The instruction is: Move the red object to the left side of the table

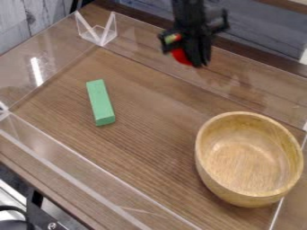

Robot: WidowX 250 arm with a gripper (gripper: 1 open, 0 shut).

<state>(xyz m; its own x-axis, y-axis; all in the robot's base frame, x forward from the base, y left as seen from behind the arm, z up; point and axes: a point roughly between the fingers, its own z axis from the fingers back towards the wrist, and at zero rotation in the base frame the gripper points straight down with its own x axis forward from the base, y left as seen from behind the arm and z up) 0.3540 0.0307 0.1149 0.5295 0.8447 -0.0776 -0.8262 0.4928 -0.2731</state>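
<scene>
The red object (179, 54), a small round bright-red toy fruit, hangs above the far middle of the table (156, 126). My gripper (188, 56) is shut on it, and its dark fingers cover most of the fruit's right side. The black arm comes straight down from the top edge of the picture. The fruit is lifted well off the wood.
A green rectangular block (100, 101) lies left of centre. A large wooden bowl (249, 158) sits at the near right. Low clear acrylic walls edge the tabletop, with a clear folded bracket (96, 30) at the far left corner.
</scene>
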